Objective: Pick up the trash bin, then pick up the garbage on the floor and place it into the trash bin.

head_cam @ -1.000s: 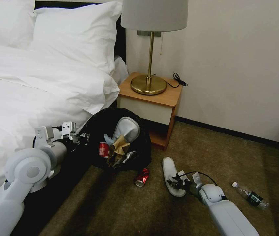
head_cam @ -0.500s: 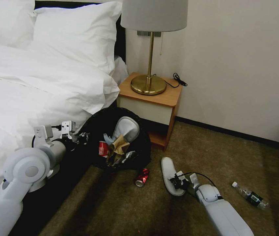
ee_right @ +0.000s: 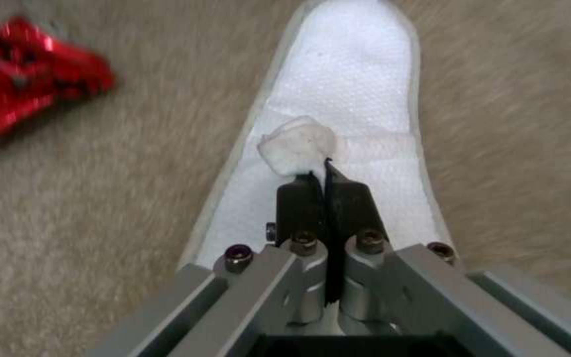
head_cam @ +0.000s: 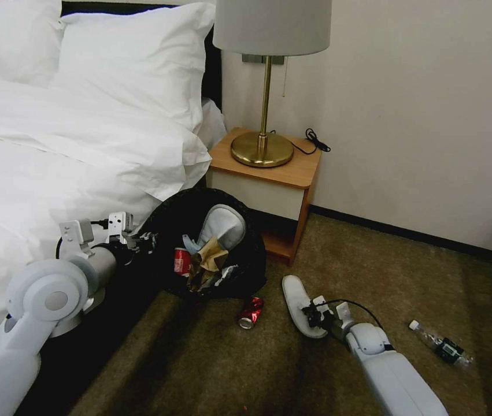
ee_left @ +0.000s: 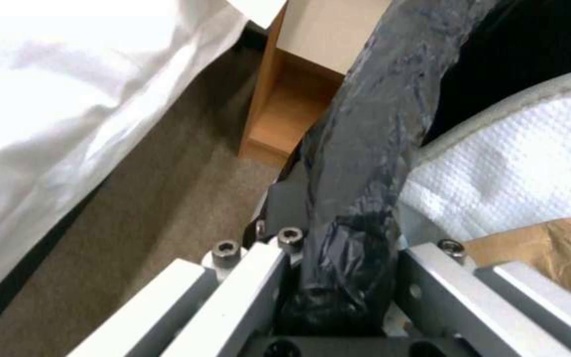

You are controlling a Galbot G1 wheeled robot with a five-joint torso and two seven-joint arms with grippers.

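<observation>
I am holding the trash bin (head_cam: 208,251) with my left gripper (ee_left: 338,277), its jaws clamped on the bin's rim through the glossy black bag, so the bin is hanging tilted with its mouth turned toward the open carpet, right next to the nightstand (head_cam: 266,188) and against the side of the bed (head_cam: 55,167). I judge that tilt is what makes the bin an easy target for whatever my other arm brings over. The bin is already carrying a white slipper (head_cam: 222,226), a red can (head_cam: 182,261) and some brown crumpled paper (head_cam: 211,254). My right gripper (ee_right: 325,171) is sitting low over the second slipper (head_cam: 299,305), which is starting to come up off the carpet just beside the bin; the jaws are drawn narrow, nearly together, pinching a bunched fold of the slipper's white strap (ee_right: 299,144), since the flat sole offers little else to grip. A crushed can (head_cam: 250,312) is lying on the carpet between the bin and that slipper, close under the bin's lower edge, and a clear bottle (head_cam: 442,345) is lying well apart from the bin, on the far side of the slipper. As I read it, the slipper is the piece in hand, just being lifted off the carpet.
</observation>
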